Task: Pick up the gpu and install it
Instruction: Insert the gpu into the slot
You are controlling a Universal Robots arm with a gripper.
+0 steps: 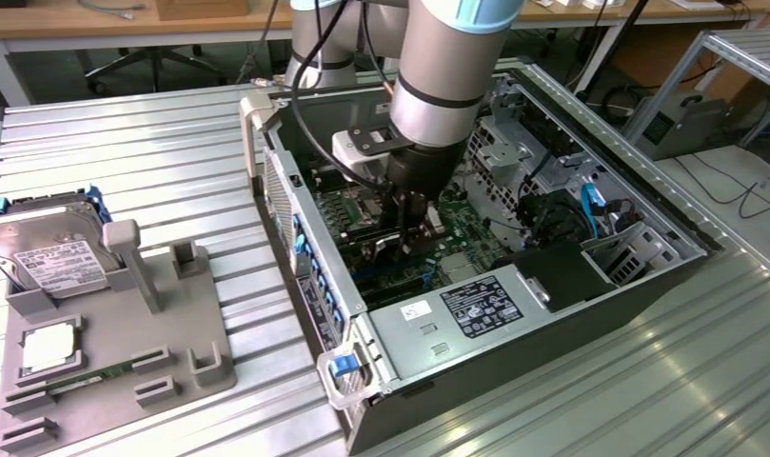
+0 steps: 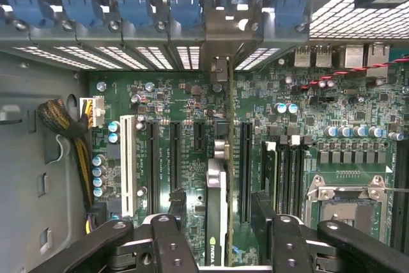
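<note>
The gpu point(image 2: 216, 180) shows edge-on in the wrist view as a thin dark card standing upright in a motherboard slot. Its silver end bracket point(image 2: 220, 43) sits against the case's rear slot wall. My gripper point(image 2: 218, 208) straddles the card. A black finger point(image 2: 177, 201) stands on one side and another finger point(image 2: 261, 206) on the other. Green board shows in the gaps between them and the card, so the gripper is open. In the exterior view the gripper point(image 1: 407, 224) reaches down inside the open computer case point(image 1: 321, 286), over the motherboard point(image 1: 467, 214).
A grey fixture tray point(image 1: 118, 333) at the exterior view's left carries a silver hard drive point(image 1: 49, 252), a green memory stick point(image 1: 87, 378) and a square chip point(image 1: 49, 347). The power supply point(image 1: 486, 305), drive cages and cables crowd the case. Empty slots point(image 2: 153, 164) and the CPU socket point(image 2: 348, 202) flank the card.
</note>
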